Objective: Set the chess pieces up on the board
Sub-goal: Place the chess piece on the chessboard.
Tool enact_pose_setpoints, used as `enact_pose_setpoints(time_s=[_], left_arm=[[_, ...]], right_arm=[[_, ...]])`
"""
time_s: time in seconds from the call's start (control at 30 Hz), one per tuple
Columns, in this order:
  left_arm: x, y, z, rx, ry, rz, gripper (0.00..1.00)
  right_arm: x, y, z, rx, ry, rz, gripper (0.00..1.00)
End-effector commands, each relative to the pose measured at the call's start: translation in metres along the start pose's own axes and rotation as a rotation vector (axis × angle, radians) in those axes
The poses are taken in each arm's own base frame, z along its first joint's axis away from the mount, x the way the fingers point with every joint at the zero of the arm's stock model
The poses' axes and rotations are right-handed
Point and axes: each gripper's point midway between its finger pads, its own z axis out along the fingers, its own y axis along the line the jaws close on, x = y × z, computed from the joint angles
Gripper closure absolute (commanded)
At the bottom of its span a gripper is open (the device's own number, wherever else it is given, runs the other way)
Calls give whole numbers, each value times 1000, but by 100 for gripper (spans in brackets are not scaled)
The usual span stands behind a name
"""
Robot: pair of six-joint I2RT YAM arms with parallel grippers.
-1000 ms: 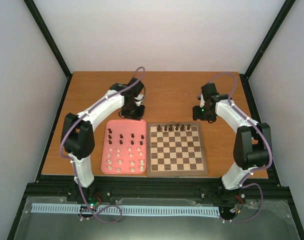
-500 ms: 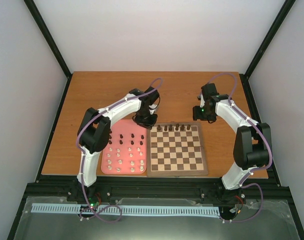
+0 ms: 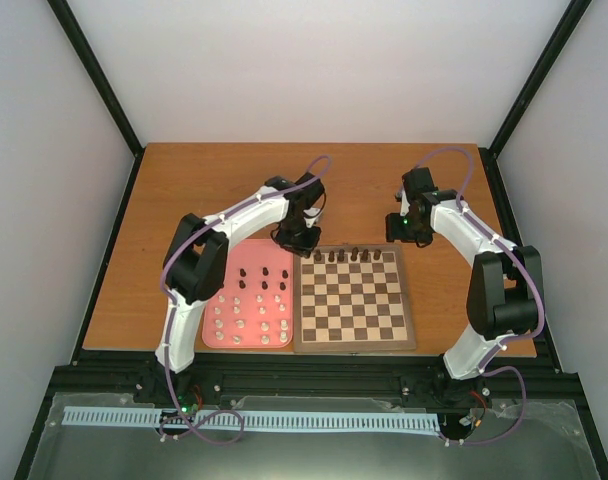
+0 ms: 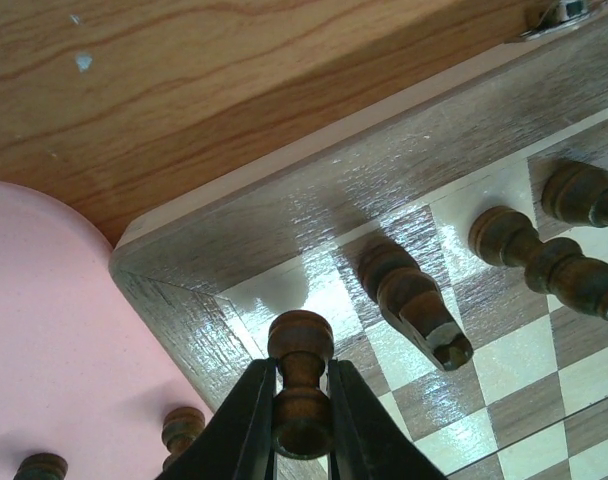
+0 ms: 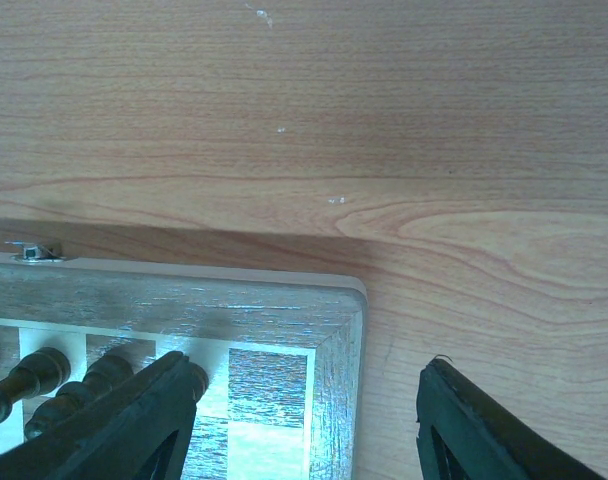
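My left gripper (image 3: 297,238) is shut on a dark brown chess piece (image 4: 301,382) and holds it over the far left corner of the board (image 3: 353,297). Its dark fingers (image 4: 246,425) pinch the piece's neck. Several dark pieces (image 3: 349,256) stand along the board's far row; a few show in the left wrist view (image 4: 416,303). My right gripper (image 3: 404,236) is open and empty above the board's far right corner (image 5: 334,330). Dark and cream pieces (image 3: 249,305) stand in the pink tray (image 3: 210,320).
The pink tray lies directly left of the board, touching it. A small metal clasp (image 5: 34,251) sits on the board's far edge. Bare wooden table (image 3: 184,190) lies beyond the board and tray.
My left gripper has moved right from above the tray's far edge to the board's far left corner, carrying the dark piece. The right arm has not moved.
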Motion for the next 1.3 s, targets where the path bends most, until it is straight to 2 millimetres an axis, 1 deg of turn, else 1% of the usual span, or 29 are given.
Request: enact_pose_setpoints(time_s=[0.0,0.17,0.37,0.43,0.67,0.83,1.0,1.27], left_arm=[[0,-10,-1,20,12,13,94],[3,-11,5,20,34,18,90],[5,-10,8,15,43,23,89],[5,-10,8,11,43,25,84],[3,-10,7,9,37,29,71],[1,-11,4,11,30,38,65],[-2,-13,-4,14,15,46,63],[-5,-12,-27,-13,-19,64,58]], right_arm=[[-4,-3,-8,4,-33,-4,40],[-3,-3,-7,4,-30,-3,40],[-2,-3,-6,3,-27,-3,40],[-2,-3,-6,2,-27,-2,40],[-2,-3,-5,-2,-23,-3,40],[-3,-2,-3,-6,-22,-3,40],[-4,-2,-3,-6,-21,-3,40],[-4,-2,-3,-1,-22,-5,40]])
